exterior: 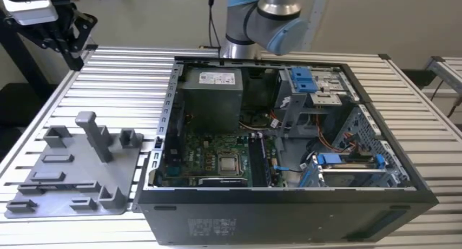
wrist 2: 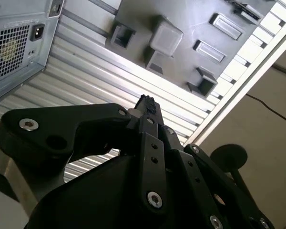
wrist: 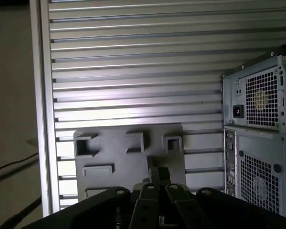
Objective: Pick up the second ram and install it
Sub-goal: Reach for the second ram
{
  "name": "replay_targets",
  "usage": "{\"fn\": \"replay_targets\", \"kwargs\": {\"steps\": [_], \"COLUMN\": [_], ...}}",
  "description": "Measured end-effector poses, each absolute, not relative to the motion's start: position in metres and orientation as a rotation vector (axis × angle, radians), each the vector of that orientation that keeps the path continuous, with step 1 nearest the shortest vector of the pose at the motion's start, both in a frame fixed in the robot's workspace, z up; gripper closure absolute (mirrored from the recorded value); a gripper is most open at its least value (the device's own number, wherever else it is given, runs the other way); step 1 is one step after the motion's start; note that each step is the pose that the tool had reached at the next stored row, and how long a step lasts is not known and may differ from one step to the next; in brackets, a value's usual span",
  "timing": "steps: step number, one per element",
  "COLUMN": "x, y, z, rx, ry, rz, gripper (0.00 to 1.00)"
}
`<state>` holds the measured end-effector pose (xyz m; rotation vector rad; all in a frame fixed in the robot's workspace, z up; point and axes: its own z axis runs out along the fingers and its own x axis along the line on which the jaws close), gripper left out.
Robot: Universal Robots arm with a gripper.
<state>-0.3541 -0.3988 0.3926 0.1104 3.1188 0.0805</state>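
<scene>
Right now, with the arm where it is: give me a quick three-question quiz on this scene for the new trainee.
1. True or false: the computer case is open, with its green motherboard exposed.
2. In the exterior view the grey tray lies: A) inside the case; B) on the slatted table, on the exterior view's left of the case; C) on top of the case.
3. Fill in: in the exterior view the gripper is near the table's far corner on the exterior view's ____.
Key: 1 true; 2 B; 3 left.
</scene>
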Motion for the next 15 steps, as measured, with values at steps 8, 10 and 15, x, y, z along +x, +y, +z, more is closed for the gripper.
{"fn": "replay_targets", "kwargs": {"steps": [8, 10, 15], "x": [-0.372, -0.376, -0.386], "y": [-0.399, -0.399, -0.399], "z": [0.393, 0.393, 0.393], "rx": [0.111, 0.111, 0.112], "ry": [3.122, 3.125, 3.135], "rz": [0.081, 0.08, 0.08], "gripper": [0.89, 0.89, 0.89]}}
